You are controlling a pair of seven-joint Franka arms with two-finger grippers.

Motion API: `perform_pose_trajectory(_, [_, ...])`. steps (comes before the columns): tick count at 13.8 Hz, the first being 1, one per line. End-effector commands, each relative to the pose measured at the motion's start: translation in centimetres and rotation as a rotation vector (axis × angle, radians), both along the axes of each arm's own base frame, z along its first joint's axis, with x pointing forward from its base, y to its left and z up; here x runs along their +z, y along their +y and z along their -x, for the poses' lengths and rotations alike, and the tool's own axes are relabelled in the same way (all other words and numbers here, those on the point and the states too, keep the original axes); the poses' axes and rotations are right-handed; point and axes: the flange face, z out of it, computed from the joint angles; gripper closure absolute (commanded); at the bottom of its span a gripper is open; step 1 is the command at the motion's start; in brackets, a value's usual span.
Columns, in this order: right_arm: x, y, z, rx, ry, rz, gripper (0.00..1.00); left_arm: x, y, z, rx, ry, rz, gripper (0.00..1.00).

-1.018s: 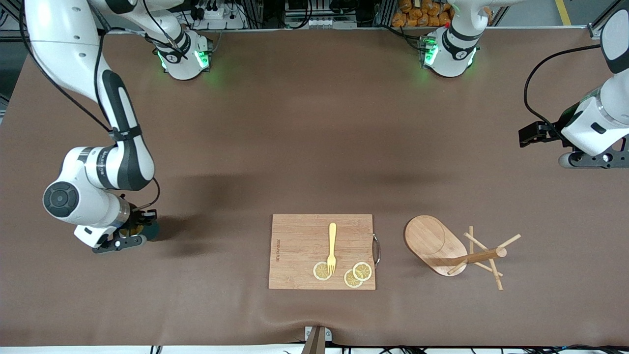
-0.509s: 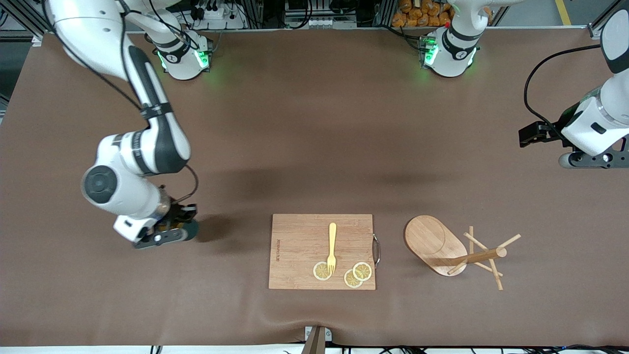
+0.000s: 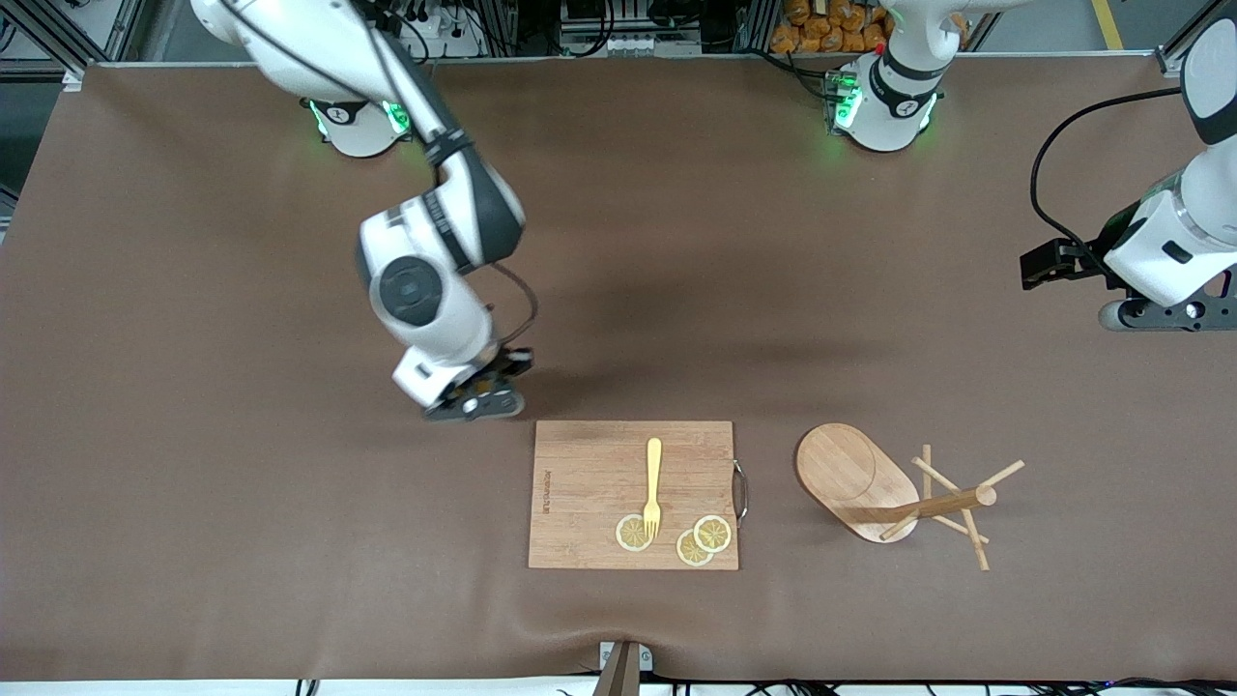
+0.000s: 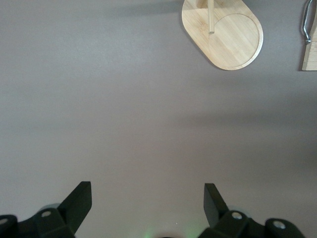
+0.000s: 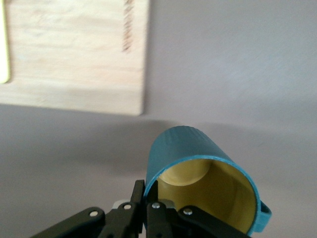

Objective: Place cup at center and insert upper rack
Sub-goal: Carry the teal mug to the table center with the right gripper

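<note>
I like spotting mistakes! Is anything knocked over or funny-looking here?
No. The mug tree stands upright near the cutting board, toward the left arm's end, its post and pegs only looking slanted from above.

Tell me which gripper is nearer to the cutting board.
Right. The right gripper, shut on the cup, hangs beside the cutting board; the left gripper waits open at the left arm's table end.

In the front view's lower middle the cutting board bears a fork and lemon slices, the upper rack stands upright at lower right, and the cup hangs at centre-left.
</note>
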Motion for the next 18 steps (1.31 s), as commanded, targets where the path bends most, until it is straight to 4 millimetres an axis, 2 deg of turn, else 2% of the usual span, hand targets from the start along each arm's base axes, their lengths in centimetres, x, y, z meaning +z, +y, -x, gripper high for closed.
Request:
perform_pose_trajectory(1, [0.5, 5.5, 4.5, -0.051, 0.015, 0.003, 1.0, 0.5, 0.0, 0.0, 0.011, -0.002, -0.002, 0.0])
perform_pose_trajectory(4, [0.2, 11.1, 9.3, -0.062, 0.017, 0.008, 1.0, 0.3, 0.0, 0.0, 0.011, 0.001, -0.003, 0.0])
perform_pose_trajectory(7, [-0.5, 14.6, 13.0, -0.093, 0.032, 0.012, 1.0, 0.5, 0.1, 0.0, 0.009, -0.002, -0.003, 0.0])
perform_pose_trajectory(8, [-1.4, 15.7, 14.1, -0.13, 0.067, 0.0, 1.0, 0.4, 0.2, -0.1, 0.011, 0.0, -0.001, 0.0])
perform_pose_trajectory(12, [-2.6, 18.1, 17.3, -0.135, 0.105, -0.003, 1.0, 0.4, 0.1, -0.1, 0.006, -0.002, -0.002, 0.0])
perform_pose_trajectory(18, [-4.2, 19.9, 19.4, -0.161, 0.111, 0.026, 1.0, 0.2, 0.2, 0.0, -0.003, 0.008, -0.006, 0.0])
